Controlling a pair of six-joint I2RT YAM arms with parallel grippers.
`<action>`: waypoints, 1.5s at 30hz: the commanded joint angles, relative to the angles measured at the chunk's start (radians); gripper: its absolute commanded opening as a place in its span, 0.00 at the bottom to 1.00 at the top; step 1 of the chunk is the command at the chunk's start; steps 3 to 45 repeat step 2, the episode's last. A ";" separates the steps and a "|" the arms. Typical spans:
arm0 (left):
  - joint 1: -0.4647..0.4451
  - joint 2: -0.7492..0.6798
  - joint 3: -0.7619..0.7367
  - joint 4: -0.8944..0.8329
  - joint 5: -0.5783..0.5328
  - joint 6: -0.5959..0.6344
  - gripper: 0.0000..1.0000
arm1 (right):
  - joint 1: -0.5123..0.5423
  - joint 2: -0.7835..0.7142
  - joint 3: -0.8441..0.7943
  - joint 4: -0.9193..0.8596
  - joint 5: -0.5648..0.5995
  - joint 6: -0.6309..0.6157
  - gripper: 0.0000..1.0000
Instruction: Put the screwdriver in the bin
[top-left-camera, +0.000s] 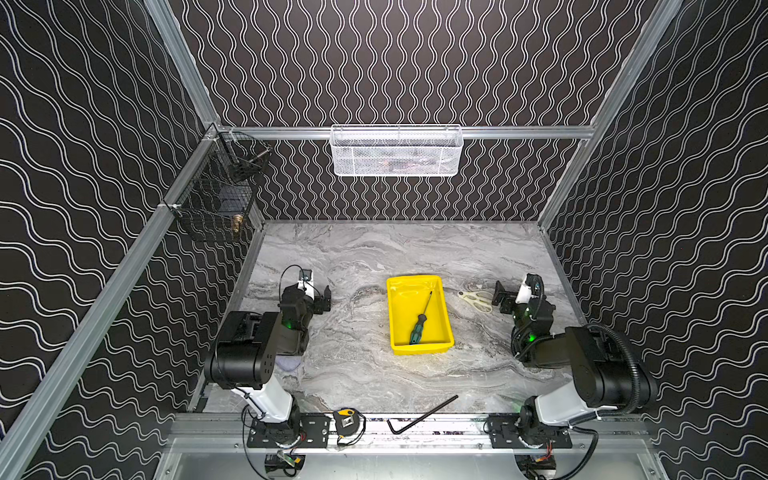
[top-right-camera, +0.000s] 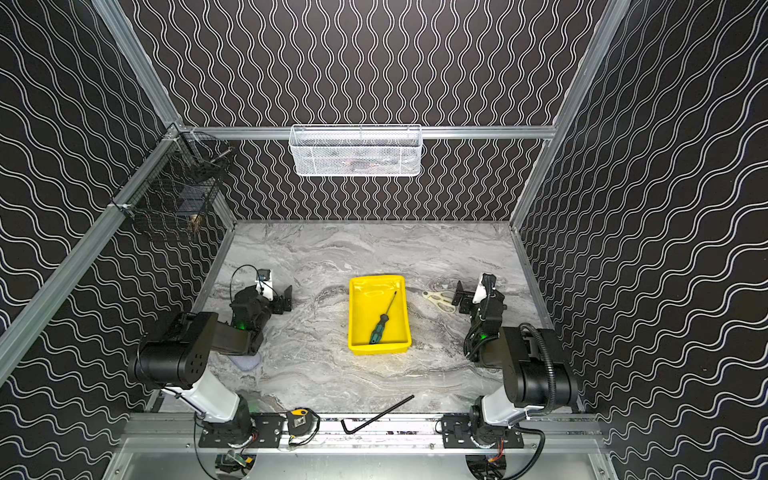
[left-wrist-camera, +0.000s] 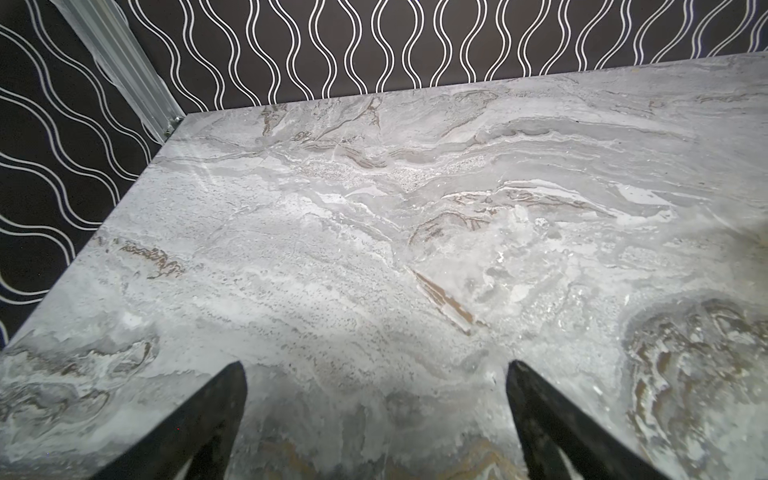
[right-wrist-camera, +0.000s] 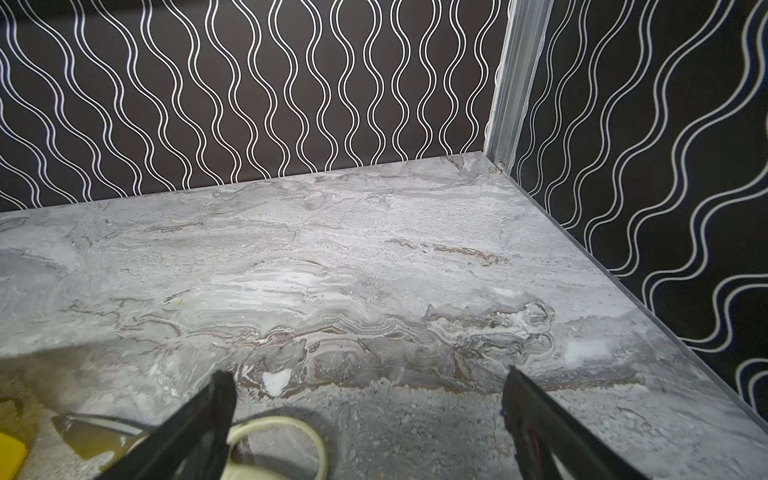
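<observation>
I see the screwdriver (top-left-camera: 419, 323), teal-green and black handle, thin dark shaft, lying diagonally inside the yellow bin (top-left-camera: 422, 350), handle toward its near wall. My left claw (left-wrist-camera: 374, 370) and right claw (right-wrist-camera: 365, 378) both gape wide and empty, flanking the bin.

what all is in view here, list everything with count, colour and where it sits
shallow rectangular bright yellow plastic tray: 1, yellow, mid-table
slim screwdriver with a thin dark shaft: 1, teal-green and black handle, lying diagonally inside the tray
cream-handled scissors: 1, cream, on the table right of the tray
long L-shaped hex key: 1, black, near table edge, bend over the front rail
tape measure: 1, yellow and black, on the front rail
white wire mesh basket: 1, white, on the back rail
black wire basket: 1, black, on the left rail, contents unclear
marble-pattern table: 1, grey
left gripper: 1, black, open, empty
right gripper: 1, black, open, beside the scissors
</observation>
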 joint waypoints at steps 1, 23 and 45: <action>-0.003 -0.006 -0.009 0.018 -0.009 0.014 0.99 | 0.001 -0.001 0.004 0.014 -0.004 0.001 1.00; -0.003 -0.007 -0.023 0.044 -0.017 0.013 0.99 | 0.001 -0.002 0.003 0.016 -0.003 0.001 1.00; -0.003 -0.007 -0.023 0.044 -0.017 0.013 0.99 | 0.001 -0.002 0.003 0.016 -0.003 0.001 1.00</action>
